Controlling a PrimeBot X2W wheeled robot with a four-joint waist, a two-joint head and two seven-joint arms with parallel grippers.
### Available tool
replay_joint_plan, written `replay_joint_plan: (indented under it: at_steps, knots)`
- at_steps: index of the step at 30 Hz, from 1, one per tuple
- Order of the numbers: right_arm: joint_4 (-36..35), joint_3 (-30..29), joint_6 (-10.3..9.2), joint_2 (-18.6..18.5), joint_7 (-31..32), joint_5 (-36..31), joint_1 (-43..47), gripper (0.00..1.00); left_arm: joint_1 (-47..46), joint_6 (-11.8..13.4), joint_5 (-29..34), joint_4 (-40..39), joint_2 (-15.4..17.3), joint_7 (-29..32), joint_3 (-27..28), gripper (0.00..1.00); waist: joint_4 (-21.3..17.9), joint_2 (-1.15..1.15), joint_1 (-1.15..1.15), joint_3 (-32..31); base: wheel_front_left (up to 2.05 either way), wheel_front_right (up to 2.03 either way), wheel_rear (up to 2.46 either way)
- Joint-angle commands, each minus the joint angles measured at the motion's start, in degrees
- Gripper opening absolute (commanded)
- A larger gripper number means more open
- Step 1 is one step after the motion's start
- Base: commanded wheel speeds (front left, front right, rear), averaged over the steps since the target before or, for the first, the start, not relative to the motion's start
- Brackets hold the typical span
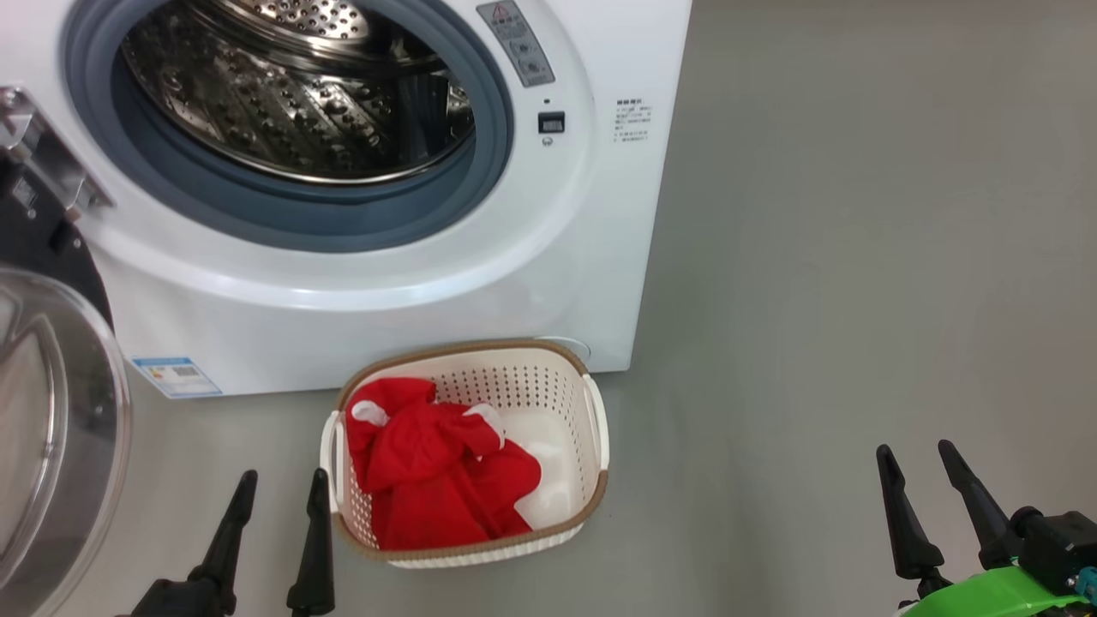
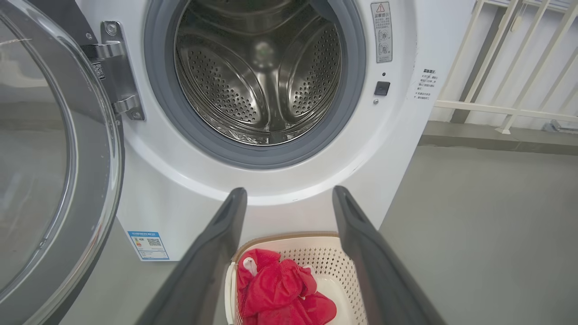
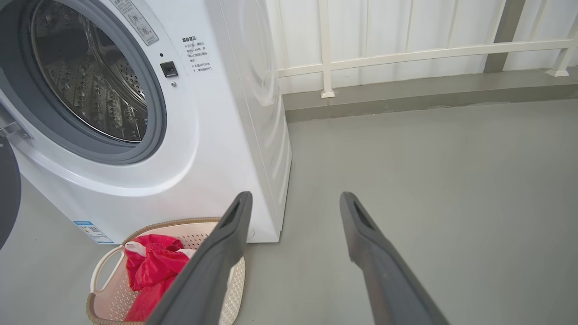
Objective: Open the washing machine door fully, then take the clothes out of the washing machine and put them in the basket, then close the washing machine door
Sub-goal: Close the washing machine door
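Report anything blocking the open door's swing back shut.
Nothing visible: the washing machine door hangs open at left, nothing hangs from the drum, and the basket with the clothes sits on the floor, seemingly below the door's path.

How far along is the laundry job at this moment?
Done: the door is wide open, the drum looks empty, and the clothes lie in the basket. In hand: nothing; both pairs of jaws stand open and empty. Left: closing the door.
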Motion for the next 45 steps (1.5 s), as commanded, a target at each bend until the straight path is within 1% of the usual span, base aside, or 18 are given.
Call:
replay_joint_plan:
  at_steps: [1,7,19,23,27,33,38,45]
  knots:
    - [-1.27,1.3,0.36,-1.1,-0.37,-0.12,-1.08,1.0,-1.81,0.63,-0.32,-1.84,0.56,-0.29,1.72,1.0,-0.09,0.0,0.0,-0.04,-1.05,1.05,0.0]
    - [-1.27,1.38,0.36,-1.12,-0.37,-0.1,-0.99,1.0,-1.79,0.45,-0.59,-2.03,0.56,-0.29,1.6,1.0,-0.2,0.0,0.0,0.06,-0.57,0.57,0.0]
    - [-1.25,1.32,0.36,-1.31,-0.37,-0.08,-0.89,1.0,-2.14,0.66,-0.7,-1.43,0.56,-0.29,1.37,1.0,0.03,0.0,0.0,0.05,-0.01,0.01,0.0]
    - [-1.37,1.4,0.36,-1.25,-0.37,-0.17,-0.69,1.0,-2.04,0.84,-0.86,-1.4,0.56,-0.29,1.16,1.0,0.62,0.0,0.0,-0.14,0.0,0.0,0.0]
    - [-1.28,1.68,0.36,-1.35,-0.37,-0.2,-0.35,1.0,-1.57,1.15,-1.48,-1.01,0.56,-0.29,1.13,1.0,2.02,0.0,0.0,-0.62,0.0,0.0,0.0]
    - [-1.11,2.22,0.36,-1.9,-0.37,-0.07,0.32,1.0,-0.42,2.12,-2.43,-0.91,0.56,-0.29,-0.08,1.0,6.24,0.0,0.0,-1.2,0.0,0.0,0.0]
    - [-0.91,3.06,0.36,-2.66,-0.37,0.03,0.58,1.0,0.35,3.8,-2.83,-0.6,0.56,-0.29,-1.67,1.0,11.37,0.0,0.0,-1.5,0.0,0.0,0.0]
    - [-0.68,4.5,0.36,-3.48,-0.37,0.01,0.61,1.0,1.61,5.3,-4.4,-1.25,0.56,-0.29,-3.06,1.0,18.58,0.0,0.0,-2.28,0.0,0.0,0.0]
